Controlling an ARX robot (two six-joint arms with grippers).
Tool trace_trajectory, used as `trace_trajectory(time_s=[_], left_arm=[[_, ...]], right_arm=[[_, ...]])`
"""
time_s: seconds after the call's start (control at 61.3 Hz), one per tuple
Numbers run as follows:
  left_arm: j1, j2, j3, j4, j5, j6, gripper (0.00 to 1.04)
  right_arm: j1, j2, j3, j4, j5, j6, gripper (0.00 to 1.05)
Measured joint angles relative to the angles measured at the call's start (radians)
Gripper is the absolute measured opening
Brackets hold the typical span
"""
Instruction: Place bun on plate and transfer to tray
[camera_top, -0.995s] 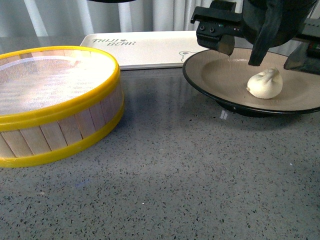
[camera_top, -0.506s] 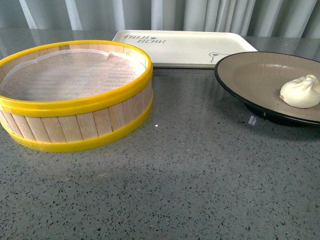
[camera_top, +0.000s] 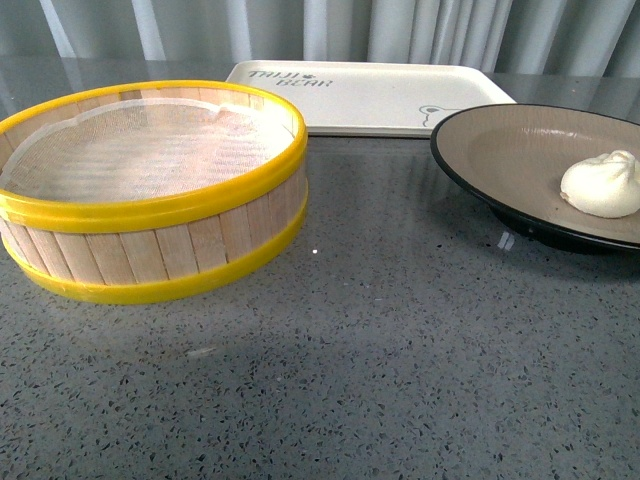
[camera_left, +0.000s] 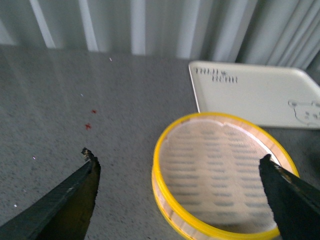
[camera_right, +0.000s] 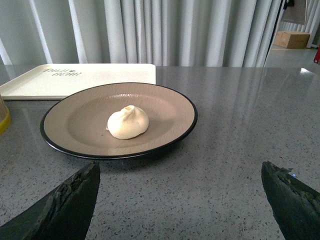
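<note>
– Well, can you read any writing?

– Only on the tray (camera_top: 370, 95): two lines of dark lettering at its left end. The lower one reads "BEAR"; the upper I can't make out for sure. A small bear drawing (camera_top: 441, 111) sits at its near right corner.

– Take me across, left to right.

– First the round wooden steamer basket (camera_top: 150, 200), with yellow rims and a white mesh liner inside. It stands on the grey speckled tabletop (camera_top: 400, 350). The cream tray lies behind it and to its right, flat, with nothing on it. Farthest right is the plate (camera_top: 500, 150), beige inside with a black rim, its far edge just in front of the tray's corner.

– And the bun?

– The bun (camera_top: 602, 185) rests on the plate, right of its middle, pleated top up.

– The arms?

– Neither shows from the front. In its wrist view the left pincer (camera_left: 177, 157) is spread wide above the steamer basket and holds nothing. The right pincer (camera_right: 180, 167) is just as wide and bare, facing the plate from short of its rim.

– Anything in the way?

– Nothing between the right pincer and the plate. A pale pleated curtain (camera_top: 400, 25) hangs behind the tabletop.
</note>
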Motion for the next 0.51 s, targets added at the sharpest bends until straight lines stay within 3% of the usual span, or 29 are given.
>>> trace_trajectory(time_s=[0.082,0.179,0.261,0.424,0.506], left_arm=[[0.048,-0.173,-0.19,0.143,0.026,0.019,0.74],[0.051,-0.392,-0.398,0.134,0.046,0.033,0.49],[0.051,-0.493,-0.465,0.067,0.043,0.037,0.34],[0.052,-0.584,-0.531,0.077,0.043,0.037,0.04],[0.052,-0.598,-0.564,0.082,0.043,0.043,0.04]], right_arm=[[0.0,0.0,0.0,0.0,0.0,0.0,0.96],[0.0,0.0,0.0,0.0,0.0,0.0,0.96],[0.0,0.0,0.0,0.0,0.0,0.0,0.96],[0.0,0.0,0.0,0.0,0.0,0.0,0.96],[0.0,0.0,0.0,0.0,0.0,0.0,0.96]])
